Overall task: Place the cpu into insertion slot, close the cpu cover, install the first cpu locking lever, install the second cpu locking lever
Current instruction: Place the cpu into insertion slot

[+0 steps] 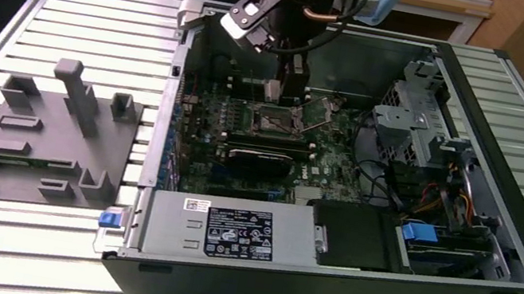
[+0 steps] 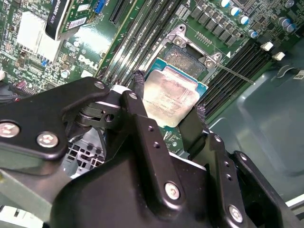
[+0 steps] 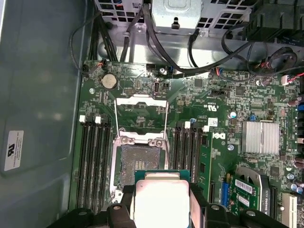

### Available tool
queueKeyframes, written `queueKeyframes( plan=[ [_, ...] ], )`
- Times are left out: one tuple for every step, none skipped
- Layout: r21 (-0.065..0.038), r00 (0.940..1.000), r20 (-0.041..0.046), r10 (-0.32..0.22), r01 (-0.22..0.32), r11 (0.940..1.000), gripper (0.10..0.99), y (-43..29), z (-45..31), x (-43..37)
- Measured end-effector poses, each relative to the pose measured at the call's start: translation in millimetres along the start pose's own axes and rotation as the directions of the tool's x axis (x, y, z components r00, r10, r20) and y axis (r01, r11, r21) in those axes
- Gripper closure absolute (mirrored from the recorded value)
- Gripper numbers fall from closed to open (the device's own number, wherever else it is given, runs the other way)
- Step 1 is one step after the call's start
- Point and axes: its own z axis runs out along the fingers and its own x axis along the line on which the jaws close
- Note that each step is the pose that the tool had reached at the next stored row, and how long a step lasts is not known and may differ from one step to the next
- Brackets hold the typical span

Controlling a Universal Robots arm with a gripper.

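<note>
My gripper [image 2: 169, 105] is shut on the cpu [image 2: 167, 96], a flat square chip with a silver-grey top, gripped by two opposite edges between the black fingers [image 2: 138, 84]. The cpu [image 3: 161, 199] hangs just above the board, off to one side of the insertion slot [image 3: 140, 164], whose dark recessed centre lies bare. The cpu cover [image 3: 141, 98], a thin silvery frame, is flipped open and lies back beyond the slot. In the exterior view the gripper [image 1: 293, 94] reaches down into the open computer case, above the insertion slot [image 1: 272, 122].
Long black memory slots [image 3: 92, 156] flank the socket on both sides. A finned silver heatsink [image 3: 260, 137] and black cables [image 3: 209, 47] lie nearby. The case walls [image 1: 511, 199], a drive cage [image 1: 417, 126] and the power supply [image 1: 225, 230] hem in the board. A grey fixture [image 1: 48, 134] sits on the table.
</note>
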Motion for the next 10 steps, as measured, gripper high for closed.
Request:
queueKeyframes(
  plan=[
    [0.000,1.0000,0.0000,0.001,-0.001,1.0000,0.545,0.0,0.1,0.0],
    [0.000,1.0000,0.0001,0.003,-0.003,1.0000,0.545,0.0,0.3,0.0],
    [0.000,1.0000,0.0001,0.004,-0.004,1.0000,0.545,0.0,0.6,0.0],
    [0.000,1.0000,0.0002,0.006,-0.006,1.0000,0.545,0.0,0.9,0.0],
    [0.000,1.0000,0.0005,0.008,-0.008,1.0000,0.545,-0.1,1.2,0.0],
    [0.000,1.0000,0.0007,0.010,-0.010,1.0000,0.545,-0.1,1.4,0.0],
    [0.000,0.9999,0.0010,0.011,-0.011,0.9999,0.545,-0.1,1.6,0.0],
    [0.000,0.9999,0.0012,0.013,-0.013,0.9999,0.545,-0.1,1.7,0.0],
    [0.000,0.9999,0.0013,0.014,-0.014,0.9999,0.545,-0.1,1.7,0.0],
    [0.000,0.9999,0.0013,0.016,-0.016,0.9999,0.545,-0.1,1.9,0.0]
  ],
)
